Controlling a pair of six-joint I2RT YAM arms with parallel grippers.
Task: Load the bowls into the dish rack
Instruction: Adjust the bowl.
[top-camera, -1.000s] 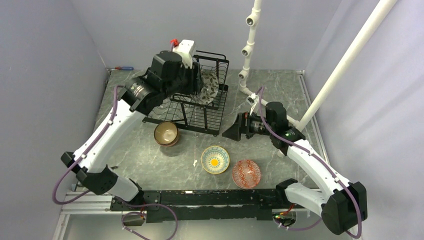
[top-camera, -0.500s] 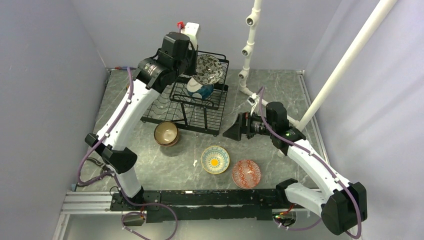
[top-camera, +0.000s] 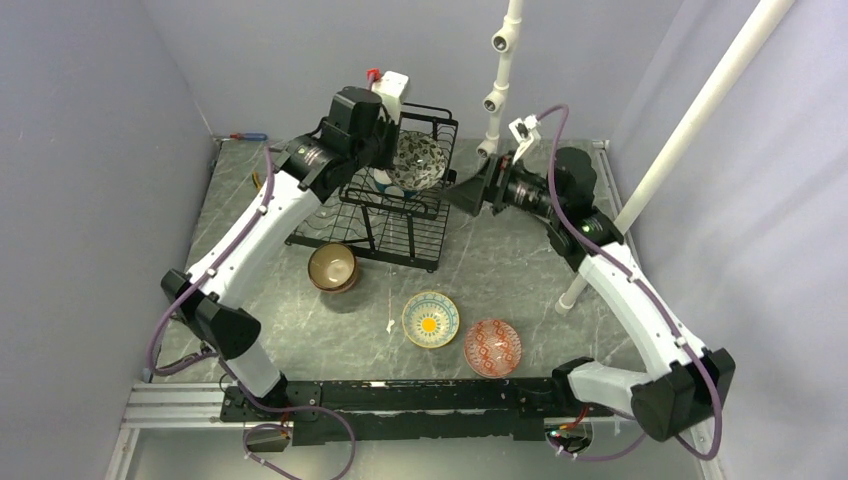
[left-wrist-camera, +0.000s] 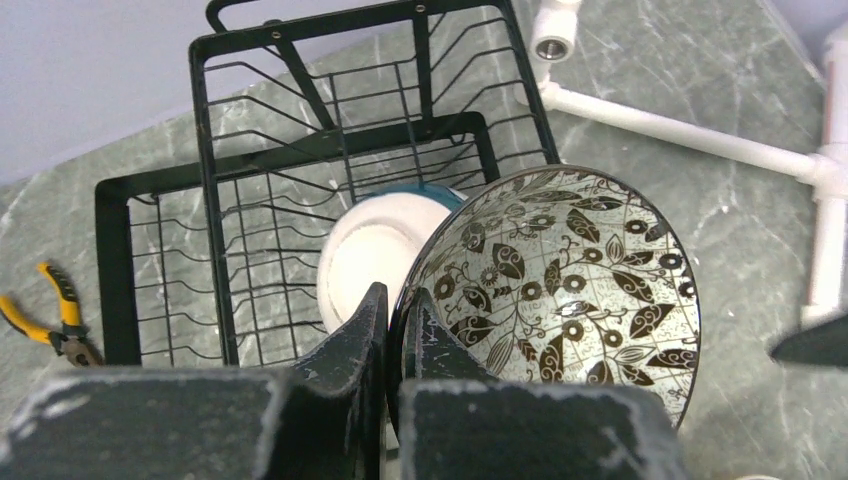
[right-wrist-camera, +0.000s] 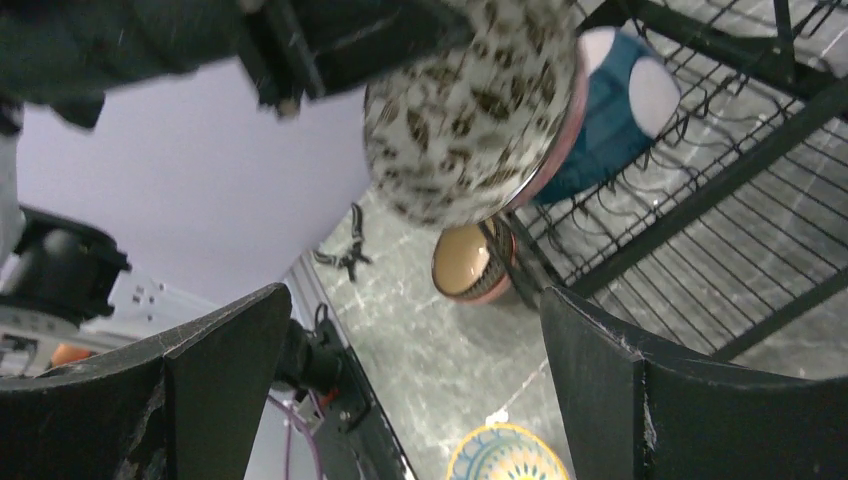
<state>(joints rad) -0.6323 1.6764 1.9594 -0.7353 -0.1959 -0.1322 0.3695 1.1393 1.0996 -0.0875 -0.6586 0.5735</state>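
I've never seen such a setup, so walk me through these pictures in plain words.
A robot's left arm and right arm are bolted at the near edge of a table. The wide picture looks down from above; the other two come from cameras on each wrist. The left gripper pinches the rim of a leaf-patterned bowl above a black wire rack, where a teal bowl sits. The right gripper hangs open beside the held bowl. On the table lie a brown bowl, a yellow-centred bowl and a red bowl.
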